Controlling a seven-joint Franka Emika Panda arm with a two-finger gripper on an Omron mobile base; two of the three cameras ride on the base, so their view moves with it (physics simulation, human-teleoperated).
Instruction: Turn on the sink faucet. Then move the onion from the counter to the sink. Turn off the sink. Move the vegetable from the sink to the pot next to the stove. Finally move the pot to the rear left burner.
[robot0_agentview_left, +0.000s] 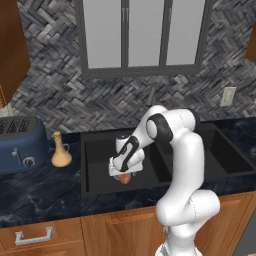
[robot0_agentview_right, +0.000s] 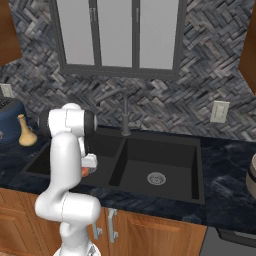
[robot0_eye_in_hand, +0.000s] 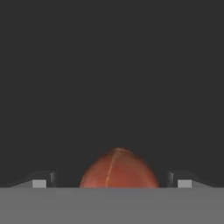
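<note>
Onion: small orange-red ball, seen in the hand view between the two dark finger tips of the gripper, a clear gap on either side, so the fingers stand spread wide and press nothing. From the left base view the onion sits low in the left basin of the sink, near its front wall, directly beneath the gripper; whether it rests on the basin floor cannot be told. Sink: matte black double basin set in the counter, dark marbled stone; a round silver drain shows in the right basin. Blue toaster and tan narrow-necked vase: on the counter left of the sink, vase nearer the sink's left edge. Sink faucet: slim dark upright spout at the sink's rear edge, between the basins. Pot: tan, at the counter's far right.
</note>
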